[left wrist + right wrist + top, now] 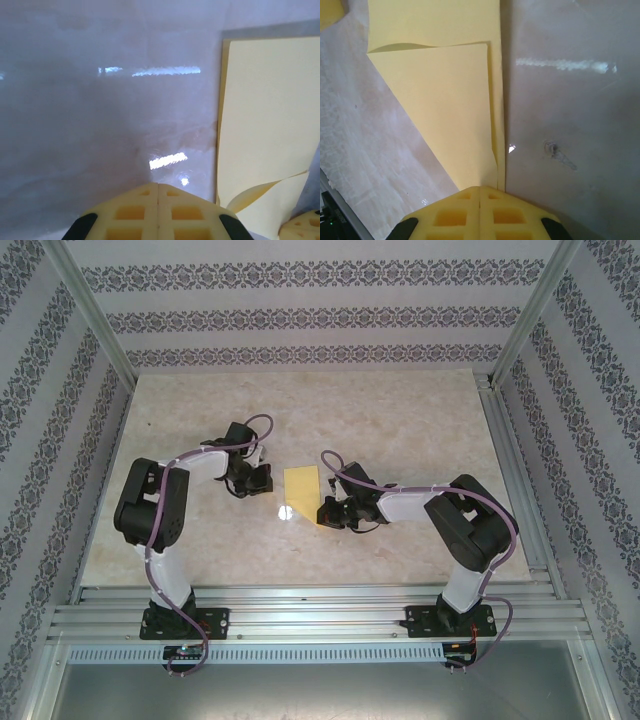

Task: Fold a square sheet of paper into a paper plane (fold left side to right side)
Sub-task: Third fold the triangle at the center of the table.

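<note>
The square sheet of paper (pixel 302 490) lies mid-table as a narrow mustard-yellow strip, doubled along its length. In the right wrist view the paper (pixel 440 95) has one corner turned over into a slanted flap whose narrow end runs under my fingertips. My right gripper (pixel 480 189) is shut, and its tips rest on that end; the frames do not show whether paper is pinched. From above, the right gripper (pixel 326 512) sits at the strip's near right corner. My left gripper (pixel 158 186) is shut over bare table, left of the paper (pixel 265 115). Seen from above, the left gripper (pixel 256 478) is beside the strip's left edge.
The marble-look tabletop (pixel 400 420) is walled by patterned panels, with metal rails (pixel 320 605) along the near edge. A tiny white spot (pixel 511 148) and a smudge (pixel 554 149) mark the table right of the paper. A right fingertip (pixel 302 227) shows at the left wrist view's corner.
</note>
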Available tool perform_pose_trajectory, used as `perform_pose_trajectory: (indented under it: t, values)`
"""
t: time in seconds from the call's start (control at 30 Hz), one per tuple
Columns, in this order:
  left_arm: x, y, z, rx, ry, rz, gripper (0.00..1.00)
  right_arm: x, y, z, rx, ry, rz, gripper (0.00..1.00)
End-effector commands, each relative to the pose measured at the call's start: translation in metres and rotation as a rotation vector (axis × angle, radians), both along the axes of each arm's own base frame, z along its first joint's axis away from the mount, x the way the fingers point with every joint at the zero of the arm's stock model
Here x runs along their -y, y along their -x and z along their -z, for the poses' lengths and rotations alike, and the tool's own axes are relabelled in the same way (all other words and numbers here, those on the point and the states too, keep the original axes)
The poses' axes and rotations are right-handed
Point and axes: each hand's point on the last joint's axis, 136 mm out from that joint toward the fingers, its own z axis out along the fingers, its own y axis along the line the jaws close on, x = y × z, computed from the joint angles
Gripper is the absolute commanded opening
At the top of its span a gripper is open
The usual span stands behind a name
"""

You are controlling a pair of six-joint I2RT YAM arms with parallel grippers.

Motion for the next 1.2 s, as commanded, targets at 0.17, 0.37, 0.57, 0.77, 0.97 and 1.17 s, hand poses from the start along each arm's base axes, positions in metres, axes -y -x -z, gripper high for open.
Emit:
perform_pose_trajectory:
  t: [0.17,0.37,0.57,0.77,0.97,1.17]
  values:
    - [0.055,0.019,-0.041,0.062,0.195,0.140,0.01,0.041,0.033,0.049,-0.123,0.229,0.009,0.00]
    - [0.091,0.026,-0.021,0.028,0.216,0.194,0.00,0.041,0.033,0.049,-0.125,0.230,0.005,0.00]
    - [0.088,0.026,0.011,-0.022,0.127,0.190,0.00,0.038,0.030,0.044,-0.113,0.219,0.001,0.00]
    - [0.077,0.039,0.031,-0.055,0.055,0.199,0.00,0.025,0.018,0.005,-0.042,0.128,-0.001,0.03]
    - [0.076,0.047,0.038,-0.065,0.037,0.207,0.00,0.007,0.001,-0.058,0.063,0.016,0.006,0.03]
    - [0.078,0.046,0.038,-0.061,0.033,0.209,0.00,-0.018,-0.008,-0.044,0.038,-0.042,0.011,0.01]
